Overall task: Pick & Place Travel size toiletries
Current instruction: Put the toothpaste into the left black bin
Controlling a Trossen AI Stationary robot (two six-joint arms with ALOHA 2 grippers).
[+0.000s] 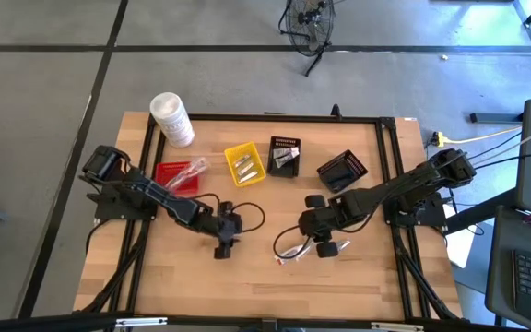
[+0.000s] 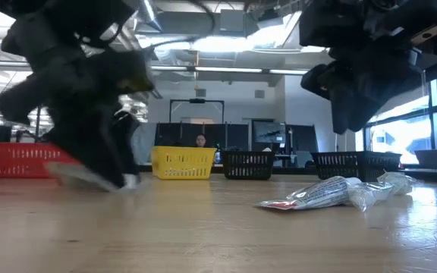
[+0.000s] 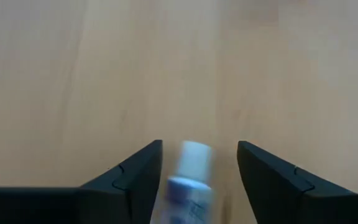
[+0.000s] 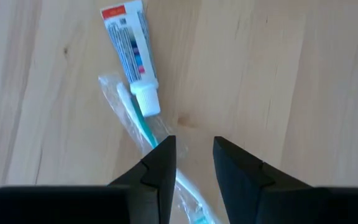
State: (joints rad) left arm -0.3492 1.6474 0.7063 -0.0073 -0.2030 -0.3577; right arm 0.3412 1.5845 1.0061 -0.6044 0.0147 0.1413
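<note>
Small tube (image 3: 190, 180) between the left arm's spread jaws, untouched

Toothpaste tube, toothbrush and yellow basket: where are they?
toothpaste tube (image 4: 129, 46), right wrist view, middle of the printed body.
toothbrush (image 4: 143, 121), right wrist view, on its teal neck inside the clear wrapper.
yellow basket (image 2: 183, 163), low view, front slotted wall.

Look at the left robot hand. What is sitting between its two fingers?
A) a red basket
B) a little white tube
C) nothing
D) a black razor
B: in the left wrist view a little white tube lies between the left gripper's spread fingers.
</note>
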